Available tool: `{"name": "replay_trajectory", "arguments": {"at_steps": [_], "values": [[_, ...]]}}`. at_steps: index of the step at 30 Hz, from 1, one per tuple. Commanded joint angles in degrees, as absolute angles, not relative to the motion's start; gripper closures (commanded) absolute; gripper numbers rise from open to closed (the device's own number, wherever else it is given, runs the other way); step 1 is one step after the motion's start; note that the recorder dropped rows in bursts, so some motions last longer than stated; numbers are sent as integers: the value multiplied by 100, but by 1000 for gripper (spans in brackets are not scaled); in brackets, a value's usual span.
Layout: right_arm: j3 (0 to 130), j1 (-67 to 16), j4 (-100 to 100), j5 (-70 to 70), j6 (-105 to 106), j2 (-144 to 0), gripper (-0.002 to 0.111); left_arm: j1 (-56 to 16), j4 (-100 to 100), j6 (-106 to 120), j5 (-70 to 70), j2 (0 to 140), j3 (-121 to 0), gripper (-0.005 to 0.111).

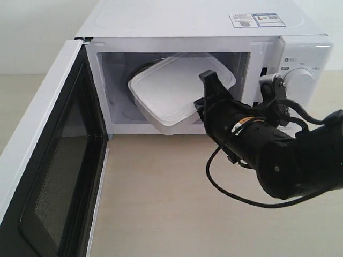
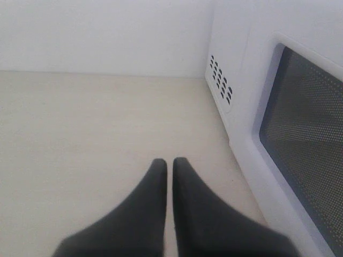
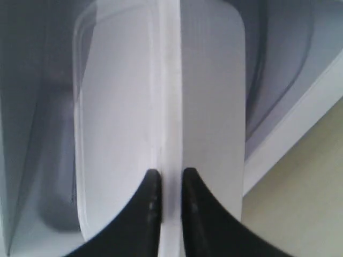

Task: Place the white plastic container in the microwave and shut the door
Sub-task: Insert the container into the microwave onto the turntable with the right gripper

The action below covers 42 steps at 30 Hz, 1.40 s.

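Tilting steeply, the white plastic container point(image 1: 171, 88) hangs partly inside the cavity of the microwave point(image 1: 187, 21), its lid turned outward and upward. Its long axis runs across the way the right tool point(image 1: 202, 101) points. That tool is clamped on the container's rim at the near long side, one finger on each side. Two stickers point(image 1: 254, 20) on the microwave's top and the marks by the dial point(image 1: 297, 80) are too small to read. The door point(image 1: 53, 160) stands wide open. The left tool point(image 2: 169, 163), fingers together and holding nothing, hangs over the surface point(image 1: 161, 203) beside the door's outer face.
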<state>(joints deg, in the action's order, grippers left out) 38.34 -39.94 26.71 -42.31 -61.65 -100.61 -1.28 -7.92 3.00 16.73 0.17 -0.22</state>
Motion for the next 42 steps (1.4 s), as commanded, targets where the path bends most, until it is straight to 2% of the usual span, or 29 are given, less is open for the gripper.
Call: {"name": "replay_trajectory", "arguments": {"at_steps": [1, 11, 20, 42], "values": [[4081, -4001, 3100, -4031, -6060, -10064, 109, -113, -794, 305, 1689, 0, 0, 102], [4762, -4001, 3966, -3416, -5068, -10118, 109, -113, -794, 305, 1689, 0, 0, 102], [5249, -4625, 5065, -4188, -5139, -10963, 109, -113, -794, 305, 1689, 0, 0, 102], [5826, -4158, 5215, -3918, -4696, -11109, 109, -113, -794, 305, 1689, 0, 0, 102]]}}
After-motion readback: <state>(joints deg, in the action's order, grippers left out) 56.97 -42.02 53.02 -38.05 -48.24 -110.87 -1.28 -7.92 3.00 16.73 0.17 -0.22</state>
